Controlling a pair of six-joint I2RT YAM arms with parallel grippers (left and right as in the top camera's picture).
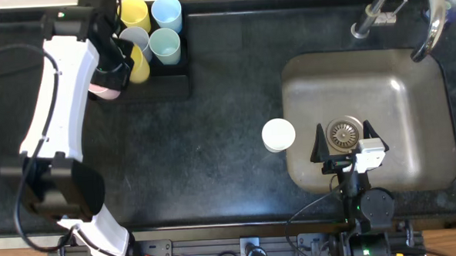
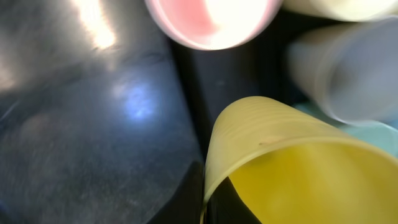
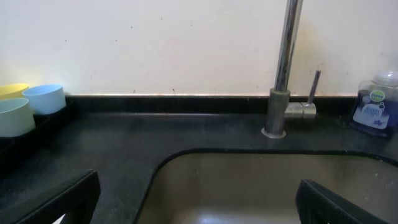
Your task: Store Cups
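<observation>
Dark speckled countertop, steel sink basin at right, black cup tray at the far left; left gripper clamped on the wall of a yellow plastic tumbler at the tray, beside a pink plastic cup; right gripper spread wide and empty over the sink; white plastic cup upright just beside the basin edge; looks light, thin-walled, slippery, apt to flex; best pinched at the rim, one finger inside.

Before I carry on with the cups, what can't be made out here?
- Pink cup: in the top view the left arm covers most of it; the left wrist view's edge cuts it off.
- Tray slots beneath that arm: hidden in the top view.
- Held yellow cup, its base: cut off and blurred in the left wrist view.
</observation>
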